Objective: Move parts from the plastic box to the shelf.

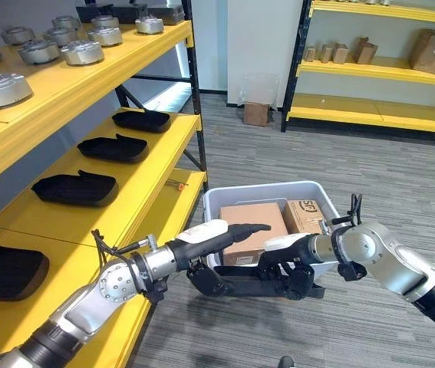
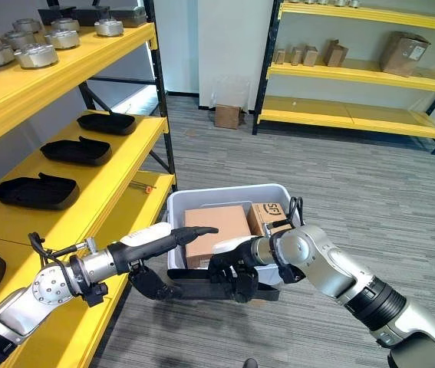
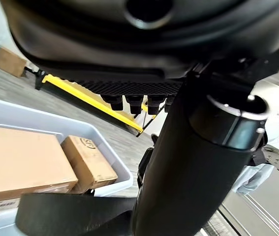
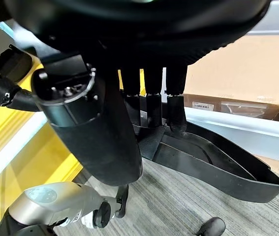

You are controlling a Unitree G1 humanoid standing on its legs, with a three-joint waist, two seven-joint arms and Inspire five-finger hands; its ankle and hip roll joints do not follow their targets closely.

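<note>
A glossy black moulded plastic tray part [image 1: 255, 290] is held just before the pale grey plastic box [image 1: 217, 201] of plain brown cardboard cartons [image 1: 252, 226], beside bright yellow black-framed shelving [image 1: 144, 165] on grey striped carpet [image 1: 340, 165].

path to shelf [image 1: 152, 195]: open carpet left of plastic box [image 1: 225, 198] | obstacle: black trays [image 1: 75, 188] spaced along shelf | bare yellow gaps between

Two cardboard boxes [image 3: 23, 160] inside grey plastic box [image 3: 114, 183], past left hand [image 3: 198, 162].

Black tray-like part [image 1: 255, 290] held level beside the grey plastic box [image 1: 225, 198].
</note>
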